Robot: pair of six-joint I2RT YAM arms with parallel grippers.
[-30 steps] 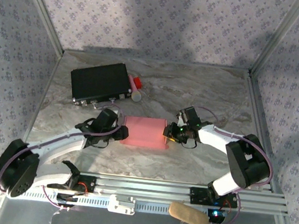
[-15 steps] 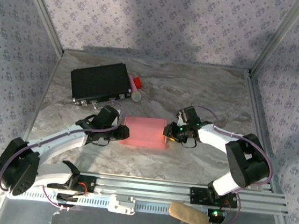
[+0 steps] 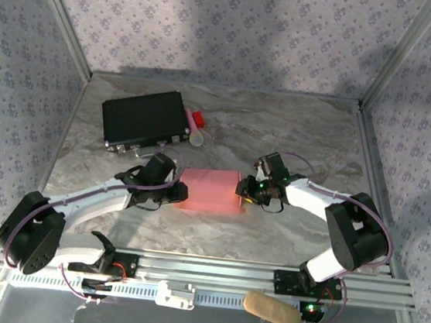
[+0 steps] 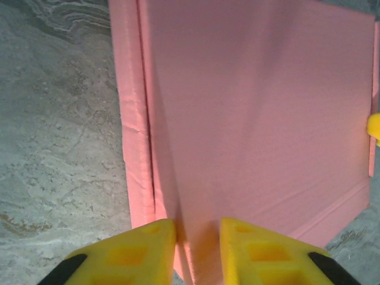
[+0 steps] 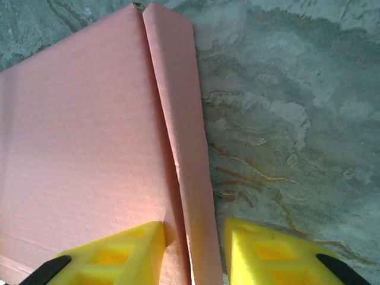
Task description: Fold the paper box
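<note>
The paper box (image 3: 210, 190) lies at the middle of the bench (image 3: 304, 133), a flat pink slab with 1 arm at each short end. The left tool (image 3: 179, 194) sits at its left end; in the left wrist view its yellow fingers (image 4: 148, 252) stand close together astride a raised crease along the box's edge, but I cannot tell whether they pinch the cardboard or only flank it. The right tool (image 3: 242, 189) is at the right end, and there the narrow end flap (image 5: 184, 119) fills the gap between the fingers, so it looks clamped on that flap. The step in hand seems to be working the 2 end flaps, with the body already flattened into shape and the ends not yet tucked. The next move likely calls for a firm pinch on the left and then both flaps turned inward together, gently — thin card creases or slides if 1 side pulls harder. Counted: 1 paper box, 2 tools, 1 black case (image 3: 145, 118) at the far left, 1 small red thing (image 3: 198, 118) and 1 pale cylinder (image 3: 197, 136) just beside it, and 1 tan roll (image 3: 271, 310) at the near rail.
</note>
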